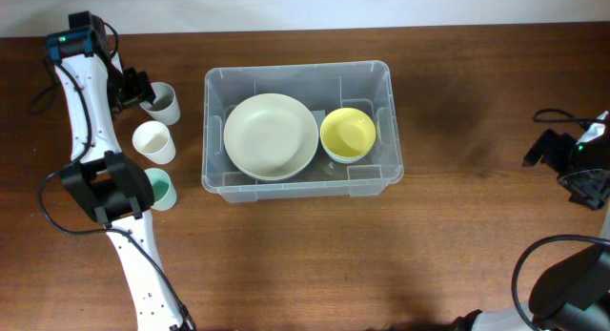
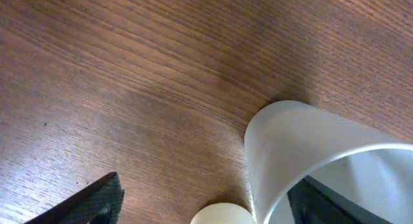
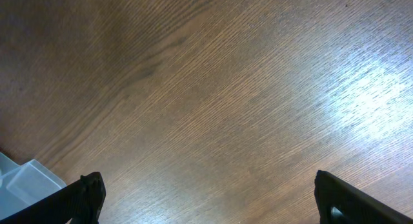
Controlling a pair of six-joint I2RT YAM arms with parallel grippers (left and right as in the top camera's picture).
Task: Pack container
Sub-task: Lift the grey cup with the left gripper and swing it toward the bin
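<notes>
The clear container (image 1: 295, 70) stands mid-table and holds a large cream bowl (image 1: 271, 135) and a yellow bowl (image 1: 347, 134). Three cups stand to its left: a pale grey cup (image 1: 162, 103), a cream cup (image 1: 153, 140) and a green cup (image 1: 162, 190). My left gripper (image 1: 143, 91) is open at the grey cup. In the left wrist view (image 2: 208, 185) one finger is inside the grey cup (image 2: 303, 140) and the other is outside, well apart from it. My right gripper (image 1: 562, 157) is open and empty at the far right, over bare wood (image 3: 206, 185).
The cream cup's rim (image 2: 222, 215) shows just beside the grey cup. A corner of the container (image 3: 22, 179) shows at the lower left of the right wrist view. Cables lie near the table's left and right edges.
</notes>
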